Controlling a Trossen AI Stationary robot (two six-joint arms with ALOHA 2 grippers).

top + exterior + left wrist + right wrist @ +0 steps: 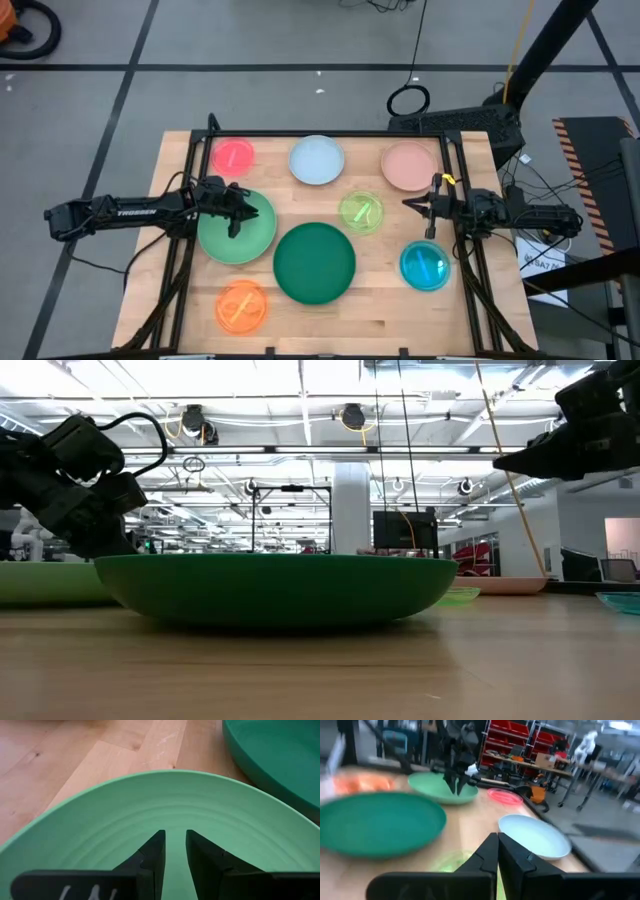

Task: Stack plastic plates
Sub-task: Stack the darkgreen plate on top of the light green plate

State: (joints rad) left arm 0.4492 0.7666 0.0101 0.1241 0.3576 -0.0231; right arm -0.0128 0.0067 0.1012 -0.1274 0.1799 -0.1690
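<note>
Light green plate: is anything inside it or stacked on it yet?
Nothing lies in the light green plate; its ribbed bowl shows bare. The left gripper hovers above it, hiding part of the bowl from overhead.

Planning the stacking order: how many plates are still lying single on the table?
8, none stacked: red-pink, pale blue, salmon along the back; light green, lime, dark green, blue, orange nearer.

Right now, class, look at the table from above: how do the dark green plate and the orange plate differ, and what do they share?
Size: the dark green plate is clearly larger than the orange plate.
Look: the dark green plate is opaque and solid-coloured; the orange plate looks see-through.
Place: the dark green plate sits mid-table; the orange plate lies nearer the table's edge.
Shared: both are round, shallow, lying flat, and neither is stacked.
</note>
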